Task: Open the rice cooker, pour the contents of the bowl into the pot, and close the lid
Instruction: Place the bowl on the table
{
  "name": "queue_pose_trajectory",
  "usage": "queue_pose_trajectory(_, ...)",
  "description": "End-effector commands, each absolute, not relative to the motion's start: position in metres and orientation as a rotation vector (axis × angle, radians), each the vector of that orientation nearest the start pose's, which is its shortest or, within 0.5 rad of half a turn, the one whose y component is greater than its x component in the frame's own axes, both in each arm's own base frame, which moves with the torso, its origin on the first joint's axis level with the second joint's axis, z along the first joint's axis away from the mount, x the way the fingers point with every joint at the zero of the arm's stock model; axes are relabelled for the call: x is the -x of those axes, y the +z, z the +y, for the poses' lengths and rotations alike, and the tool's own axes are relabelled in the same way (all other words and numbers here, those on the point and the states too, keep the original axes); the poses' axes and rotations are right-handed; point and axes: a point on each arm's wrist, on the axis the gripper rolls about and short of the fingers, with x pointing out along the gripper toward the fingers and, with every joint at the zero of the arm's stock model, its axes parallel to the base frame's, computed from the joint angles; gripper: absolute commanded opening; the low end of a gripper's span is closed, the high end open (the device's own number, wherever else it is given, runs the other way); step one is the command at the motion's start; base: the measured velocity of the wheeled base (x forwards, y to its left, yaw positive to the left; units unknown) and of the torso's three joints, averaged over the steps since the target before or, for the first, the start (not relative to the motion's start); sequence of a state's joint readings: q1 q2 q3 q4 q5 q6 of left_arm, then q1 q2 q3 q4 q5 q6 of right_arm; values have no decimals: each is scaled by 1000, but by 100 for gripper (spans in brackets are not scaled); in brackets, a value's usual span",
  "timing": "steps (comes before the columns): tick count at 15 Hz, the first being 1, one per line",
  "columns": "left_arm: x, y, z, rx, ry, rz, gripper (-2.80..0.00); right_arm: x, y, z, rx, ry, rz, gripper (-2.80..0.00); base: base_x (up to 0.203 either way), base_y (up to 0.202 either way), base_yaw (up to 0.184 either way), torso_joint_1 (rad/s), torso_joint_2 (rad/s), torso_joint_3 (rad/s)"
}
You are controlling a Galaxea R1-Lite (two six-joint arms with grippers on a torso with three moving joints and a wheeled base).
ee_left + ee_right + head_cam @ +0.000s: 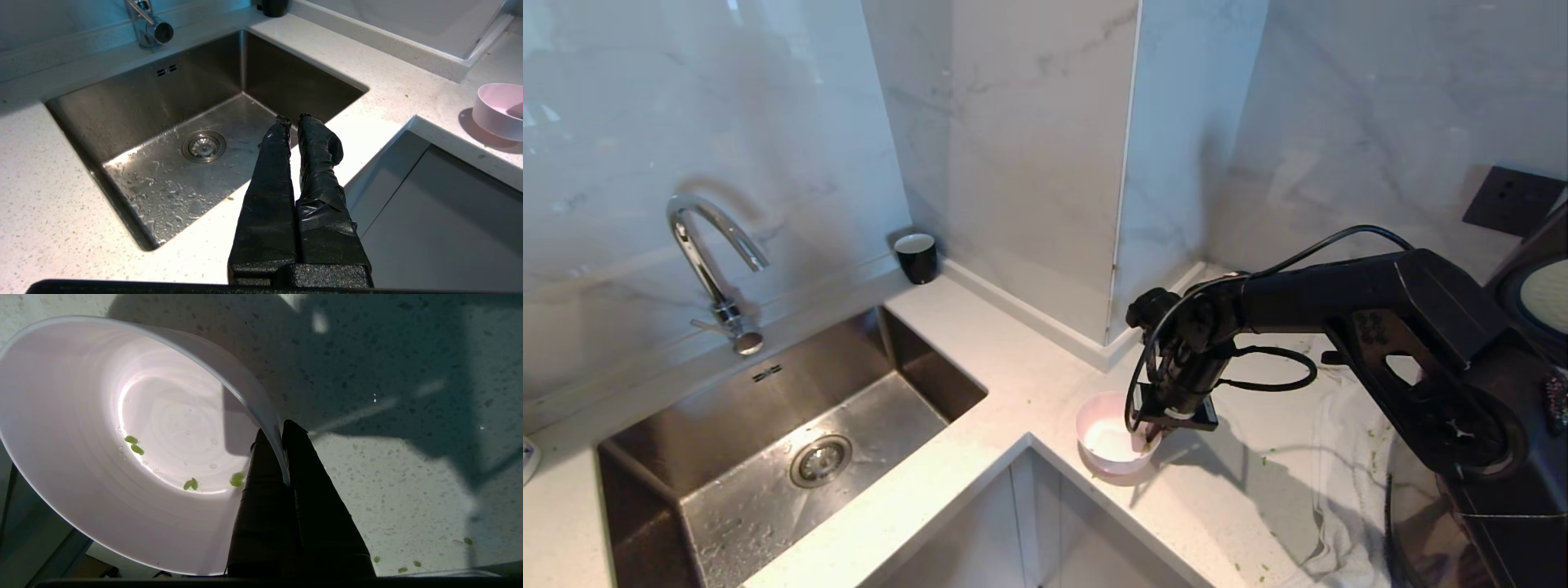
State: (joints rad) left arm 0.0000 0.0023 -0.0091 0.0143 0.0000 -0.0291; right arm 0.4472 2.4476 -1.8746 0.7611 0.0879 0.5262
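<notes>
Black right arm reaching in from the right edge of the head view, elbow high, forearm stretched leftward, wrist bent down. Right gripper [1153, 431] pointing down at the near-right rim of the bowl [1112, 441], fingers [261, 506] clamped on that rim, one inside the wall and one outside, as seen from the right wrist. Left gripper [293, 119] pressed shut on nothing, hanging above the front edge of the sink [122, 102], well apart from the bowl.

Pink outside, white inside: bowl sitting on the white speckled tabletop [1029, 384] close to the inner corner of its front edge, just right of the sink. Almost emptied, only a few of the green contents [134, 444] stuck to the wet floor of the bowl, along with small water drops. More green flecks [468, 541] scattered on the tabletop beside the gripper and further right in the head view.

Steel sink with a round drain [821, 461] and wet floor to the left; curved chrome tap [712, 261] behind it. Small black cup [916, 257] with a white rim against the marble wall, behind the sink's right corner. Dark socket plate [1513, 200] on the wall at upper right. Rice cooker [1535, 523] dark and bulky at the right edge, partly hidden behind the arm, lid [1547, 282] standing raised with its pale round plate facing out. White cloth [1347, 490] lying crumpled on the tabletop in front of the cooker.
</notes>
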Motion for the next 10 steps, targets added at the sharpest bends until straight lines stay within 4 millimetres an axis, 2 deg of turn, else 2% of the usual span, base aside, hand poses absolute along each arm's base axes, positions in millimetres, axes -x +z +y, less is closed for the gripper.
queue_pose_trajectory(1, 23, 77, 0, 30, 0, 8, -280, -397, 60, 196, -190, 90, 1399, -280, 0, 0, 0, 3, 2, -109)
queue_pose_trajectory(3, 23, 77, 0, 30, 0, 8, -280, -399, 59, 197, -173, 70, 1383, -280, 0, 0, 0, 4, 2, -49)
queue_pose_trajectory(4, 23, 77, 0, 30, 0, 8, -280, -400, 60, 196, -175, 70, 1378, 0, 0, 0, 0, 0, 0, 0)
queue_pose_trajectory(8, 23, 77, 0, 29, 0, 8, -280, -402, 65, 192, -193, 66, 1364, 0, 0, 0, 0, 0, 0, 0)
queue_pose_trajectory(10, 23, 77, 0, 31, 0, 8, -280, -402, 78, 189, -209, 68, 1339, 0, 0, 0, 0, 0, 0, 0)
